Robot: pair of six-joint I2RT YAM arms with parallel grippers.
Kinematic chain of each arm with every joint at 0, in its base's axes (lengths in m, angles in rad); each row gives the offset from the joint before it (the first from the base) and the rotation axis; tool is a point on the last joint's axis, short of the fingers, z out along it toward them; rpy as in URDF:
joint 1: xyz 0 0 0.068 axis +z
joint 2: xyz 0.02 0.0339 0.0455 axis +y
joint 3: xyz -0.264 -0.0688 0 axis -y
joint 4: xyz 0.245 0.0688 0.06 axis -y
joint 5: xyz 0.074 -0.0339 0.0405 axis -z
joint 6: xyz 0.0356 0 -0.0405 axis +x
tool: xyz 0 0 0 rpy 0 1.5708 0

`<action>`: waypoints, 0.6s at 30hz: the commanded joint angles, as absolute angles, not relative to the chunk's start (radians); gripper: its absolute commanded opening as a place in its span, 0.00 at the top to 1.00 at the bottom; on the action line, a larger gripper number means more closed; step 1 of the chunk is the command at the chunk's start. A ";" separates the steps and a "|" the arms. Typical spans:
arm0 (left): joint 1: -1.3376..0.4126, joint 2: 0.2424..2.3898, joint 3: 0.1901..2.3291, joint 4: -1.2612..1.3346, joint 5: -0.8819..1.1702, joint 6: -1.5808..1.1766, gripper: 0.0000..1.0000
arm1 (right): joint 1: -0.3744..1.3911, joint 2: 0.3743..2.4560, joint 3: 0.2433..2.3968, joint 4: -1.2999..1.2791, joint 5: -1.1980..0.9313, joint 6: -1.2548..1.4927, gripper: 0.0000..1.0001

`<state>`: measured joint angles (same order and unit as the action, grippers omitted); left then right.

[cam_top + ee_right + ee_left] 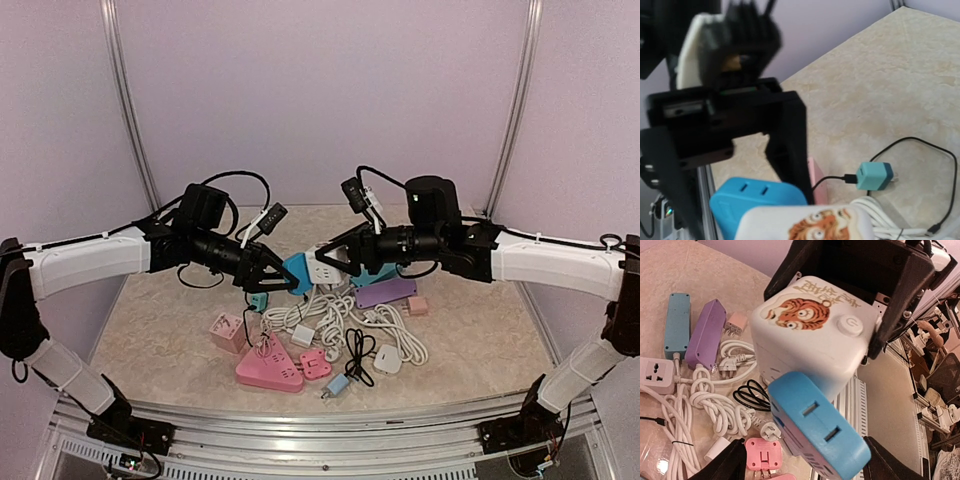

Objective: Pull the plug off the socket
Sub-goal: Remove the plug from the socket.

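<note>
Cube socket (810, 335) held aloft
Right gripper (326, 257) clamps its glossy white sides; left gripper (286, 281) gapes around the boxy blue plug (815, 430)

plug (816, 426) against socket cube (807, 347), both above cords (707, 405) on table (670, 267).

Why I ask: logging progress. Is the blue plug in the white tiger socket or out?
In, apparently: the blue plug sits flush against the white tiger socket, no prongs showing.
</note>
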<state>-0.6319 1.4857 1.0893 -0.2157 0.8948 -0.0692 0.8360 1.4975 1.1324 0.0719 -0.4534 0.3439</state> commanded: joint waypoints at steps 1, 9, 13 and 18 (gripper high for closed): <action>-0.627 1.494 1.097 -0.254 0.841 -0.046 0.28 | 0.846 1.494 1.178 0.047 -0.506 0.318 1.00; -0.579 1.482 1.097 -0.264 0.843 -0.045 0.52 | 0.846 1.459 1.182 -0.029 -0.537 0.289 1.00; -0.575 1.480 1.100 -0.267 0.852 -0.040 0.58 | 0.845 1.444 1.167 -0.020 -0.554 0.293 1.00; -0.590 1.469 1.094 -0.253 0.963 -0.013 0.55 | 0.846 1.446 1.156 -0.003 -0.574 0.304 1.00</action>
<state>-0.5793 1.4864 1.0897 -0.2527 0.8768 -0.0467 0.8375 1.4834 1.1511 -0.0257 -0.5323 0.3038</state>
